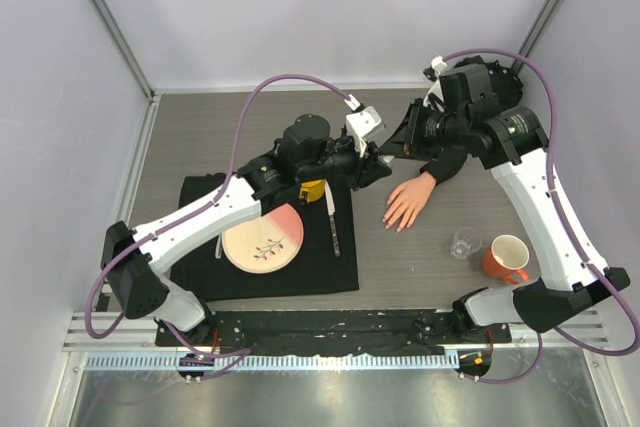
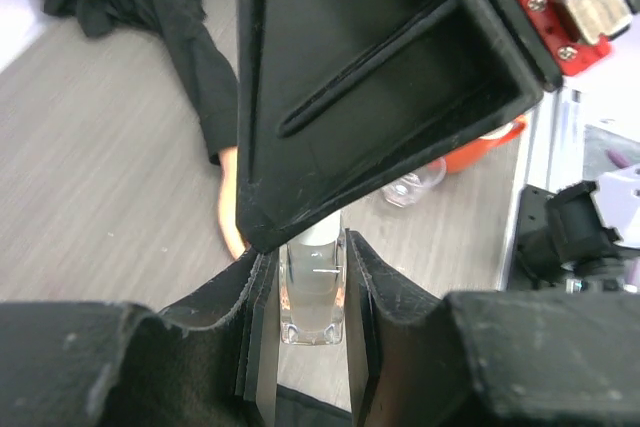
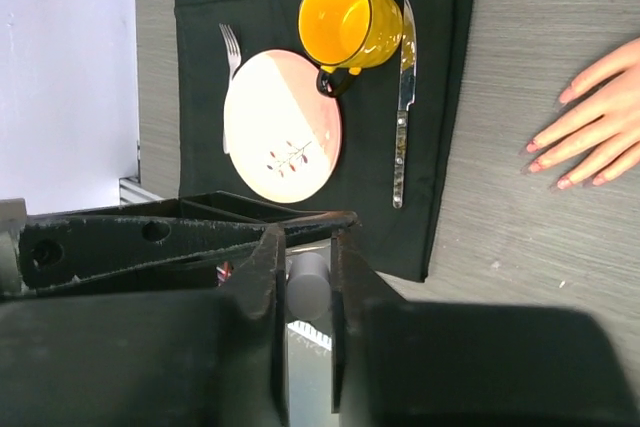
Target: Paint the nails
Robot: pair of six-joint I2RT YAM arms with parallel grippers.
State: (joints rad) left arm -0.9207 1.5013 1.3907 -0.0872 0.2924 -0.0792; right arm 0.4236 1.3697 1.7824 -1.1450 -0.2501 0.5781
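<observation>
The pale mannequin hand [image 1: 408,202] lies flat on the table with its fingers spread and a black sleeve [image 1: 446,162]. Its nails [image 3: 547,164] show at the fingertips in the right wrist view. My left gripper [image 1: 372,166] is shut on a small clear bottle [image 2: 312,299] and holds it above the table, just left of the hand. My right gripper [image 1: 392,154] meets it from the right and is shut on the bottle's grey cap [image 3: 308,285]. In the left wrist view the right gripper's black body [image 2: 380,77] hides the top of the bottle.
A black placemat [image 1: 330,267] at the left holds a pink-and-cream plate [image 1: 263,239], a yellow mug [image 3: 346,17], a knife [image 1: 333,224] and a fork [image 3: 229,54]. An orange mug [image 1: 506,258] and a small clear glass [image 1: 464,243] stand at the right front.
</observation>
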